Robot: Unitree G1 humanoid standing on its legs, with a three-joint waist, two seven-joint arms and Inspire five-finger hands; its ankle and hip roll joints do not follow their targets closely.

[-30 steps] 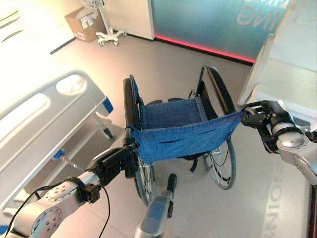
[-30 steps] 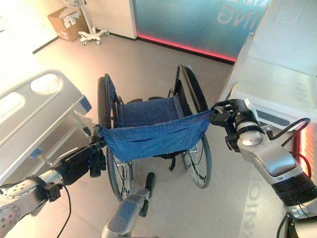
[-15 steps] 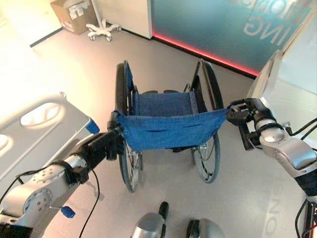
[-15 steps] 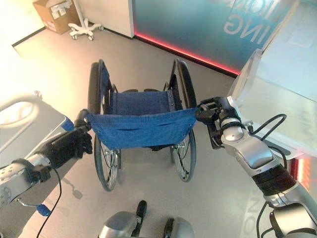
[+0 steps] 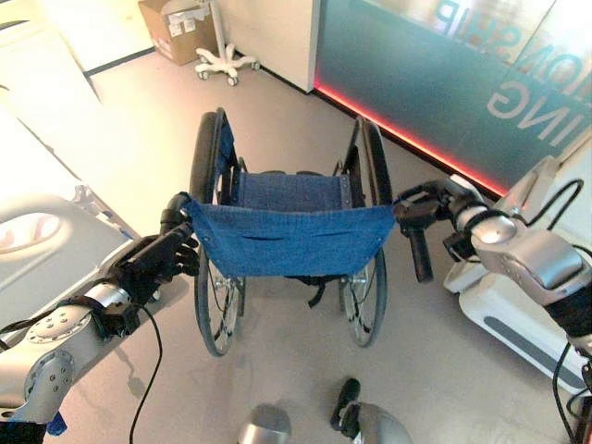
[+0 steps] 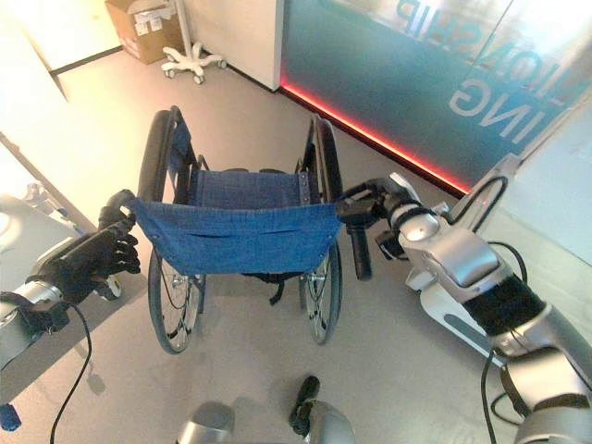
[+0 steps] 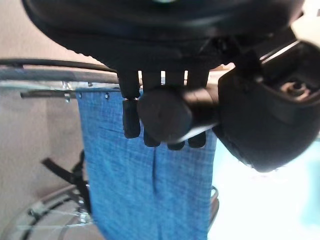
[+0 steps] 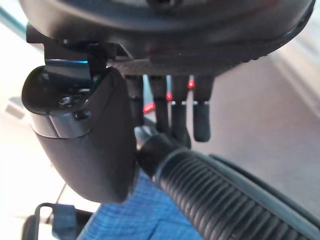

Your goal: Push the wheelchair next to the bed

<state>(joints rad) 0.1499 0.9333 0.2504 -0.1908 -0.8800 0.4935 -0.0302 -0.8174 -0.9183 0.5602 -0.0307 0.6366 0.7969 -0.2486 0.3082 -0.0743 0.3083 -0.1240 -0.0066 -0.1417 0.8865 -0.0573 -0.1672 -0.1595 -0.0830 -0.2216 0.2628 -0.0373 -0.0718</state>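
The wheelchair [image 5: 287,239], with a blue cloth back and black wheels, stands in the middle of the floor facing away from me. My left hand [image 5: 155,264] is curled round its left push handle [image 7: 165,117]. Round the ribbed right push handle [image 8: 215,195] my right hand [image 5: 433,202] is also shut. The white bed [image 5: 37,254] lies at the left, its foot end close beside the wheelchair's left wheel [image 5: 208,305].
A white machine base [image 5: 518,310] stands on the floor at the right, close to my right arm. A teal glass wall with a red light strip [image 5: 407,139] runs ahead. A cardboard box [image 5: 176,17] and a white wheeled stand [image 5: 222,63] sit at the far left.
The whole view has swung, so less of the bed shows at the left. The wheelchair has straightened between my arms and now points at the white wall left of the glass wall. Both hands stay on the handles.
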